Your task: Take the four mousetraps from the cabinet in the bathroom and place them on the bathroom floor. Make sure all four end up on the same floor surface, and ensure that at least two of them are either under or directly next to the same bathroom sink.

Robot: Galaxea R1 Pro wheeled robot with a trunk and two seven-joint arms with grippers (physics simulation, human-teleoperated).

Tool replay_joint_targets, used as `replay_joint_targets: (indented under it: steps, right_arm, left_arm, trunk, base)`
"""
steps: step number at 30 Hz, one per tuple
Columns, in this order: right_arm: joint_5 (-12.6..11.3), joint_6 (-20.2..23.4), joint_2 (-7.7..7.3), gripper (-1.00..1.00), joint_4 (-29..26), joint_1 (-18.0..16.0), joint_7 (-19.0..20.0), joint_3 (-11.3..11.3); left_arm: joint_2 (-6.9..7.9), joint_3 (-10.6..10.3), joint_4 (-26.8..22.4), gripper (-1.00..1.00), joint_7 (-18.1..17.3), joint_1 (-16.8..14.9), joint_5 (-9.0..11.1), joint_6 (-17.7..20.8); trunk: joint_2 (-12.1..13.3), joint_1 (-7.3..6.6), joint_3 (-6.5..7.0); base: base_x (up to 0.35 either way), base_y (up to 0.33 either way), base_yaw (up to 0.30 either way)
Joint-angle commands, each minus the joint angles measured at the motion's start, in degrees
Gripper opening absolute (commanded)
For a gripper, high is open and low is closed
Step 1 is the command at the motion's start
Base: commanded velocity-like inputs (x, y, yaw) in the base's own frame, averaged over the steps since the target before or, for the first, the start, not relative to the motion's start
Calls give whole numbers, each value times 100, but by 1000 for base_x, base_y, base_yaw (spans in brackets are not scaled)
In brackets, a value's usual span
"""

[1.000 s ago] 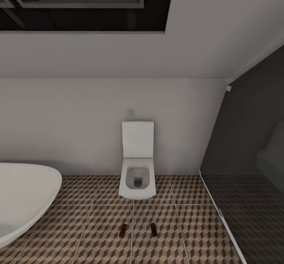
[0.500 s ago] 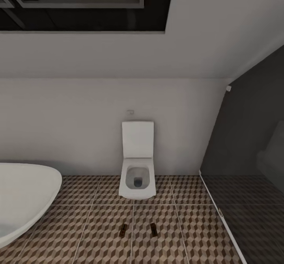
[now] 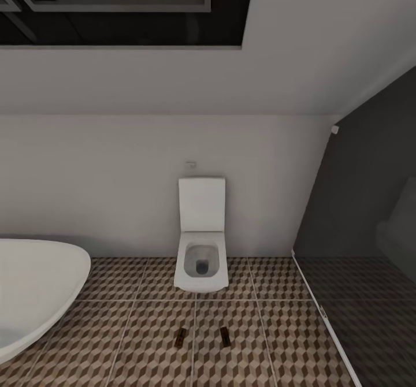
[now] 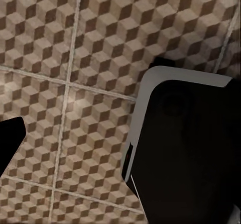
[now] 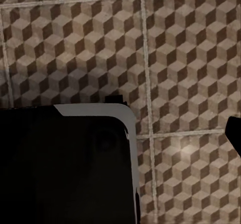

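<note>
While I'm parked here looking down from the head camera, two small flat brown wooden mousetraps are lying on the bathroom floor [image 3: 144, 329] with its brown, beige and cream cube-pattern tiles. The left mousetrap [image 3: 181, 337] and the right mousetrap [image 3: 225, 336] sit side by side but apart, one on each side of a pale grout line, both just in front of the square white toilet [image 3: 201, 260] with its lid up against the white wall [image 3: 104, 179]. They're near the toilet but not touching it.

Off to the left I can see the curved rim of the big oval white bathtub [image 3: 40, 289]. On the right there's a dark glass shower partition [image 3: 358, 202] with darker grey-tinted tiles behind it. Up top is a dark-framed skylight [image 3: 115, 6] set in the sloped ceiling.

Both wrist cameras are pointed at the same cube-pattern tiles. From the left wrist I get a big dark body with a pale grey edge [image 4: 186, 148], some part of my own rig as far as I can tell, and a black shape at the frame edge [image 4: 10, 138]. From the right wrist it's much the same, a dark block with a grey rim [image 5: 65, 163]. For both the left gripper and the right gripper I honestly can't tell whether the fingers are apart or together.
</note>
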Motion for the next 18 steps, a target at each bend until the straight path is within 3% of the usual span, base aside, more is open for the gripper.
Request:
replay_joint_targets:
  steps: [1,5,18]
  right_arm:
    - [-67,33,4,100,6,3,43,29]
    - [-81,222,19,100,3,27,67,22]
    - [-95,327,23,100,2,44,71,16]
  left_arm:
    - [-37,-43,18,100,-14,8,44,-26]
    - [-142,-45,19,100,-6,52,67,-25]
    - [-278,-45,10,100,-10,75,71,-19]
  trunk:
    - [-12,3,-12]
    - [-12,3,-12]
    - [-12,3,-2]
  base:
    - [0,0,0]
    - [0,0,0]
    - [0,0,0]
